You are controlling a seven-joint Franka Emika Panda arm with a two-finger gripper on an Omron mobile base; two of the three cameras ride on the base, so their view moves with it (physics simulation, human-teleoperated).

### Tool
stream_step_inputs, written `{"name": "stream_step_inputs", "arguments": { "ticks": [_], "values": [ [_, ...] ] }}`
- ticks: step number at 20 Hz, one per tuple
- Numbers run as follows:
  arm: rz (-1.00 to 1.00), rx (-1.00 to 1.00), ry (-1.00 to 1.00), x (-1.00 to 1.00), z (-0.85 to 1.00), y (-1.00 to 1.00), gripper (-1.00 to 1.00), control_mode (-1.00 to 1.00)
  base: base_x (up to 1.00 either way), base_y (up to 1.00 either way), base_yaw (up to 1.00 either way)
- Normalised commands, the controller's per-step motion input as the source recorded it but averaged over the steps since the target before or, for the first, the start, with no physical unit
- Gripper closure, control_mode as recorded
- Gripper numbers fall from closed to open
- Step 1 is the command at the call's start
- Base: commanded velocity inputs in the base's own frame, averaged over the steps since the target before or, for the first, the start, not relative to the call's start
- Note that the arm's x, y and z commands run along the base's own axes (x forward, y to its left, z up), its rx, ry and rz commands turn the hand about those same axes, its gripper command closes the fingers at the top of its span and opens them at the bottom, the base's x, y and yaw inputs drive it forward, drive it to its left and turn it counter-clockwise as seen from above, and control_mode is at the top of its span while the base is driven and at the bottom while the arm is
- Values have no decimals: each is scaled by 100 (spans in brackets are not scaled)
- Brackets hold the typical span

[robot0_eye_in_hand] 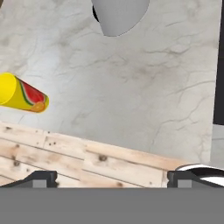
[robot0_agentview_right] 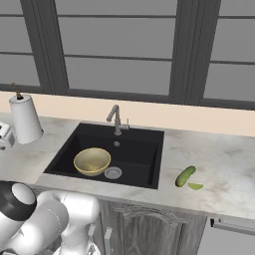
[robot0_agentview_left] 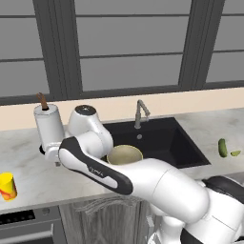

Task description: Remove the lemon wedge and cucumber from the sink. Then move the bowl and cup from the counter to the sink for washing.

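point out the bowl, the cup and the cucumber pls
Wide round tan-olive bowl [robot0_agentview_right: 92,161], right base view: point on its speckled inside.
Small yellow cylindrical cup with red markings [robot0_agentview_left: 7,185], left base view: point on its side wall.
Short dark green oblong cucumber [robot0_agentview_right: 185,176], right base view: point on its middle.

Bowl [robot0_agentview_right: 92,161] in sink [robot0_agentview_right: 144,154]; cucumber [robot0_agentview_right: 185,176], lemon wedge [robot0_agentview_right: 195,186], cup [robot0_agentview_left: 7,186] on counter [robot0_agentview_right: 224,169].

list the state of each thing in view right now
bowl: upright in the sink
cup: upright on the counter, left of the sink
cucumber: lying on the counter, right of the sink
lemon wedge: on the counter beside the cucumber
gripper: jaws open, holding nothing
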Motion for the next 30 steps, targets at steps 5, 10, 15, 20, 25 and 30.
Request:
{"name": "stream_step_inputs", "arguments": {
  "ticks": [5, 10, 15, 20, 25, 30],
  "values": [
    [0, 2, 0, 0, 6, 29, -100, -100, 0, 0, 0],
    [0, 3, 0, 0, 2, 29, -100, -100, 0, 0, 0],
    [0, 1, -1, 0, 0, 28, -100, -100, 0, 0, 0],
    [0, 0, 0, 0, 0, 27, -100, -100, 0, 0, 0],
    [-4, 1, 0, 7, 0, 26, -100, -100, 0, 0, 0],
    [-2, 1, 0, 6, -2, 26, -100, -100, 0, 0, 0]
  ]
}}
